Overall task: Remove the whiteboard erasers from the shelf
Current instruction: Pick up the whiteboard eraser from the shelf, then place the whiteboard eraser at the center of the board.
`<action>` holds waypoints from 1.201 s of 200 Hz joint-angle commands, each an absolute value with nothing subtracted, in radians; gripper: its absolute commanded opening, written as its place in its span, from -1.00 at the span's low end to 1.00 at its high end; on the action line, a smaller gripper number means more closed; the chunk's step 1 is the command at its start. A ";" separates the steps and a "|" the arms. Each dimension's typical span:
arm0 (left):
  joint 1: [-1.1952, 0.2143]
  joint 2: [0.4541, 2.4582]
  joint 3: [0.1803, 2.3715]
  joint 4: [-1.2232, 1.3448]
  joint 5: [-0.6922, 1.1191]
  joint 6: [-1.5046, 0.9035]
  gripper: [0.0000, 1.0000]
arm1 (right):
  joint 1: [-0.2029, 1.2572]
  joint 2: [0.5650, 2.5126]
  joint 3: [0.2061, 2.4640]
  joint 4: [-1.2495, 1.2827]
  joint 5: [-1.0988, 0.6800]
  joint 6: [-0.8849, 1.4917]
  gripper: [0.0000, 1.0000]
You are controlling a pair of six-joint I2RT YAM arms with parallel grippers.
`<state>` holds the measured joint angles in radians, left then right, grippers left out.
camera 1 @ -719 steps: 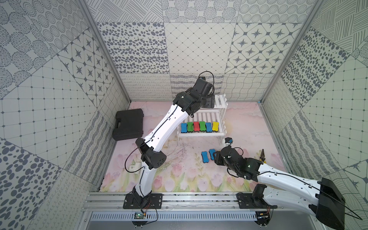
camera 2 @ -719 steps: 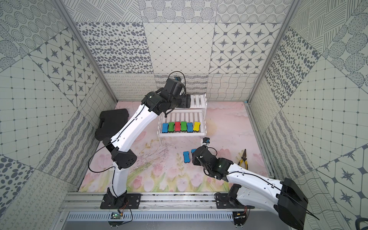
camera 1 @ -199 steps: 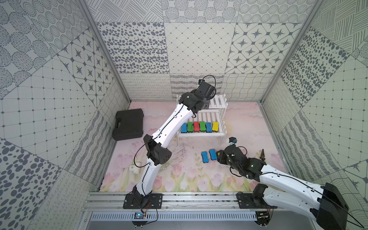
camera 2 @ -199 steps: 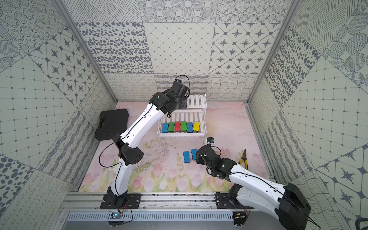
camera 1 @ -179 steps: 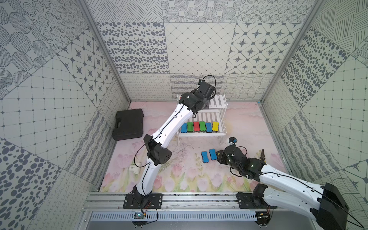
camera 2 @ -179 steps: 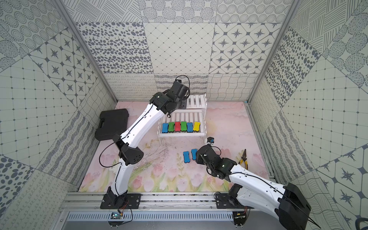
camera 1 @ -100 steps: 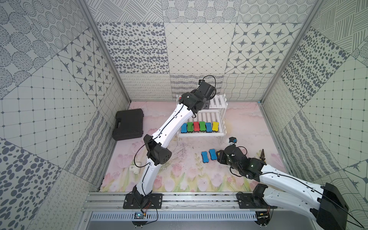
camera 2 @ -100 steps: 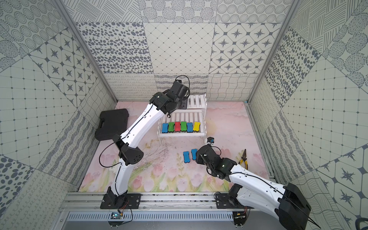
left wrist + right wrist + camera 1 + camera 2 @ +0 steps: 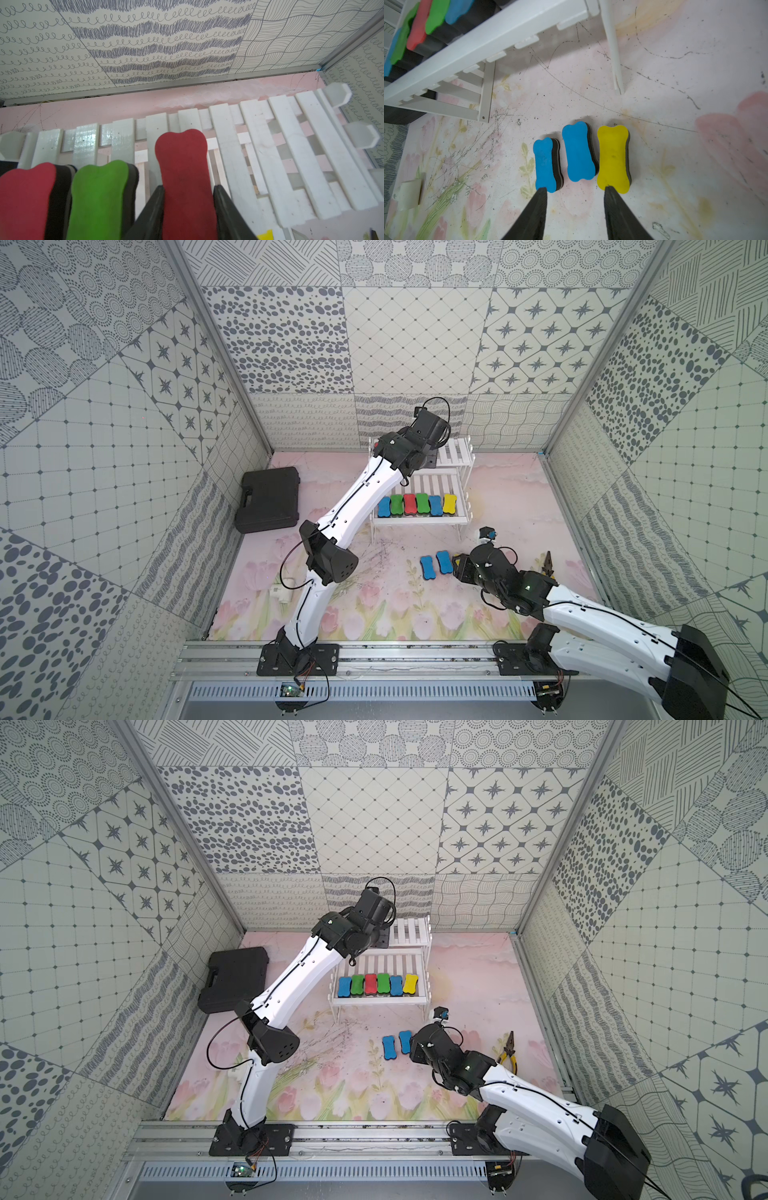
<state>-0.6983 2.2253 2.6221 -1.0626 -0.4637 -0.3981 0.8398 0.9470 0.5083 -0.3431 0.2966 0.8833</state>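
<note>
In the left wrist view my left gripper (image 9: pixel 189 188) is shut on a red eraser (image 9: pixel 182 158) lying on the upper tier of the white shelf (image 9: pixel 259 135); both jaws press its waisted sides. A green eraser (image 9: pixel 99 193) and another red one (image 9: pixel 25 199) lie beside it. Several erasers (image 9: pixel 415 504) line the lower tier in both top views. My right gripper (image 9: pixel 576 188) is open and empty, low over the floor. Just ahead of its tips lie two blue erasers (image 9: pixel 546 164) (image 9: pixel 579 151) and a yellow one (image 9: pixel 613 158).
A black plastic case (image 9: pixel 268 499) lies on the floor at the left. Yellow-handled pliers (image 9: pixel 508 1052) lie near the right wall. A thin shelf leg (image 9: pixel 613 52) stands beyond the floor erasers. A small white scrap (image 9: pixel 278 593) lies near the left arm's base.
My left gripper's jaws have closed onto the red eraser on the upper tier. Earlier the left arm shifted right along that tier. The right arm has shifted slightly right.
</note>
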 commanded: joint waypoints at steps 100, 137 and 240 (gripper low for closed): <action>-0.842 1.772 2.062 -0.903 -0.524 -0.500 -0.40 | 0.828 0.890 0.499 -0.336 0.313 0.893 -0.03; -0.931 1.452 1.569 -0.789 -0.586 -0.646 -0.38 | 0.823 0.880 0.495 -0.335 0.304 0.891 -0.03; -1.091 1.462 0.885 -0.425 -0.487 -1.032 -0.41 | 0.820 0.872 0.503 -0.340 0.314 0.890 -0.03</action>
